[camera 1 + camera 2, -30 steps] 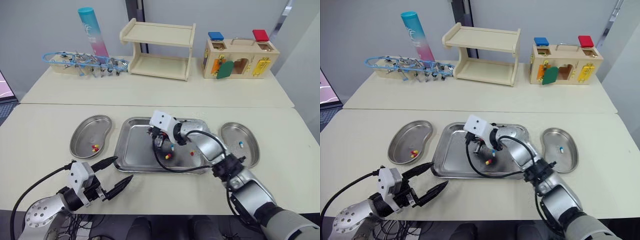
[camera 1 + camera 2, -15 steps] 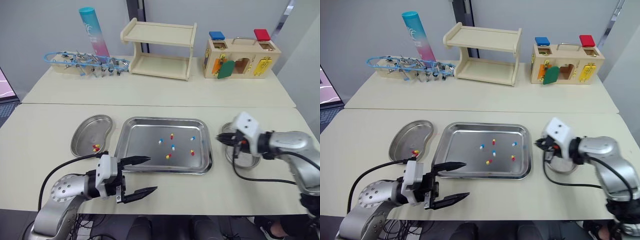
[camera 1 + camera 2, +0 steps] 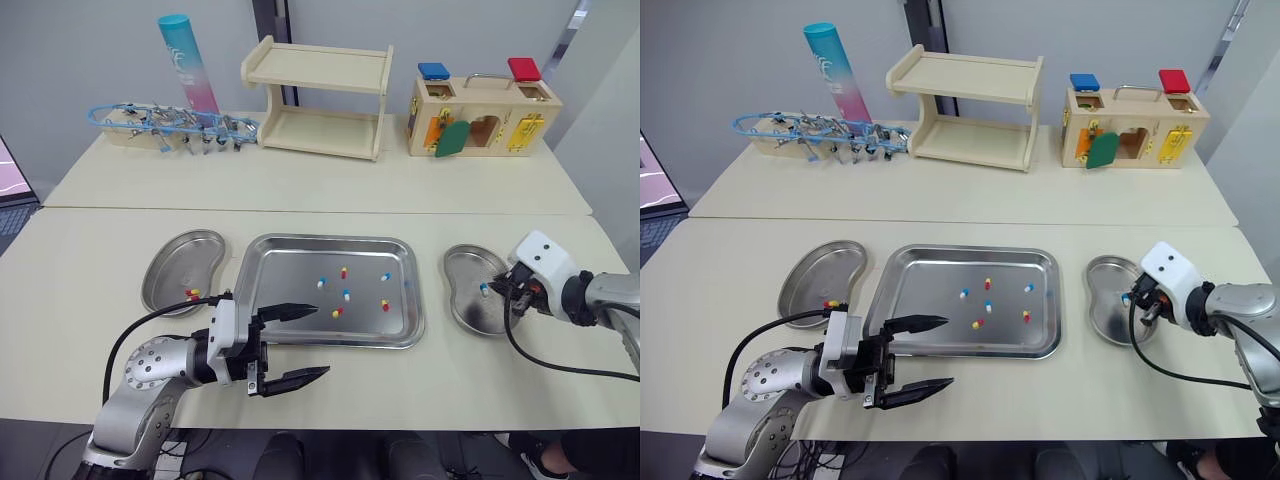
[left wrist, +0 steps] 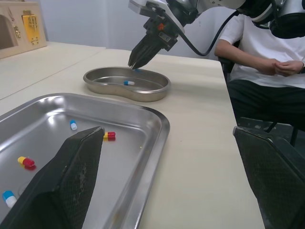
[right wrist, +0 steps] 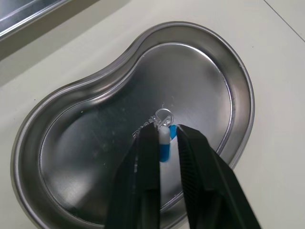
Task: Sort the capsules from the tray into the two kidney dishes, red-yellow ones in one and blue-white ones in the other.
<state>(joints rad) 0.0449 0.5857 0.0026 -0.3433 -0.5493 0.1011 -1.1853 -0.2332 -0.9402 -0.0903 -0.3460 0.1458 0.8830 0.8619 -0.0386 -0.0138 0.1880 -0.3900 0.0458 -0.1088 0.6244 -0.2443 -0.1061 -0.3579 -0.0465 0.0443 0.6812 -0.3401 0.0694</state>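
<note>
Blue-white capsule (image 5: pixel 164 142): likely light, slick, crushable; hold gently at mid-body. Right gripper (image 5: pixel 164 133) pinches it over kidney dish (image 5: pixel 224 86). Left gripper (image 3: pixel 320 340) spread, empty.

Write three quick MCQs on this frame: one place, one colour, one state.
1. The right gripper hangs over: A the tray; B the right kidney dish; C the wooden shelf.
2. The capsules in the left kidney dish are: A red-yellow; B blue-white; C green.
3. The left gripper is: A open; B shut on a capsule; C shut, empty.
Key: 1 B, it pinches a blue-white capsule above that dish; 2 A, red and yellow halves show; 3 A, its fingers stand wide apart.
</note>
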